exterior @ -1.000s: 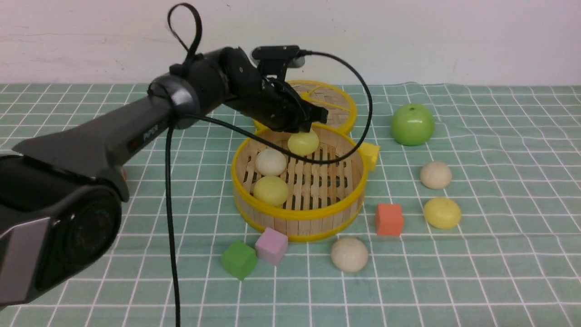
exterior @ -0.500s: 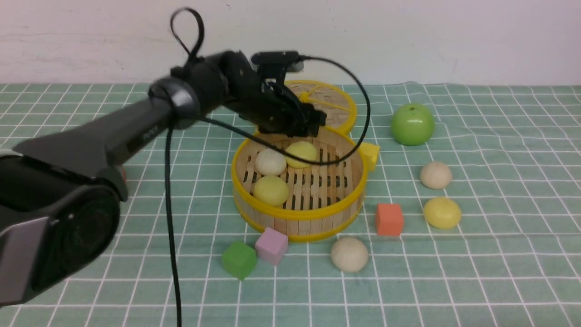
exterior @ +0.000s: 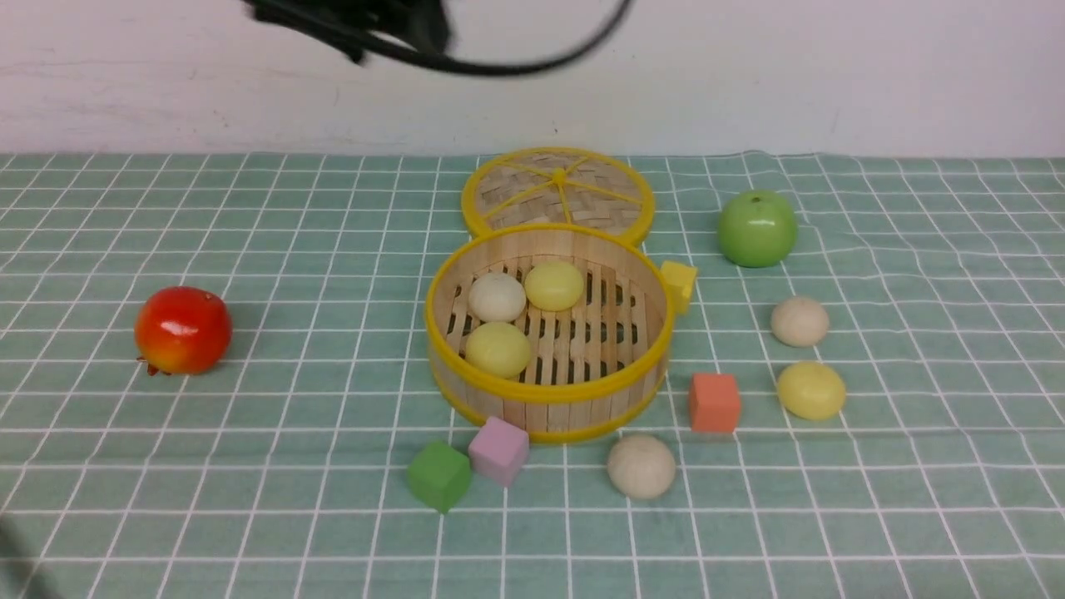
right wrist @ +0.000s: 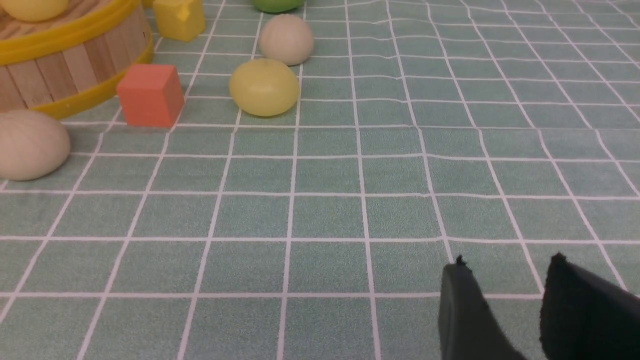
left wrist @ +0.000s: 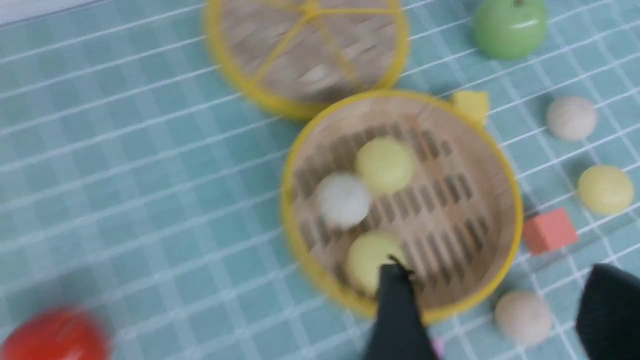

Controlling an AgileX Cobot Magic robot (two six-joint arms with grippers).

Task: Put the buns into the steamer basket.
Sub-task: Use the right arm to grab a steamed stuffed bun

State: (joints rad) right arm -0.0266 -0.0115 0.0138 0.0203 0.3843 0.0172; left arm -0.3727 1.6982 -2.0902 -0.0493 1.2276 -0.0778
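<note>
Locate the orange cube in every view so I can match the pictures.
Front view: orange cube right of the steamer basket, left of the loose yellow bun.
Left wrist view: just outside the basket's rim, between it and that bun.
Right wrist view: beside the basket's wall, close to that bun.
Shared landmark: the steamer basket.

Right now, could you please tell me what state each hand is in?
Left hand: open, holding nothing.
Right hand: open, holding nothing.
</note>
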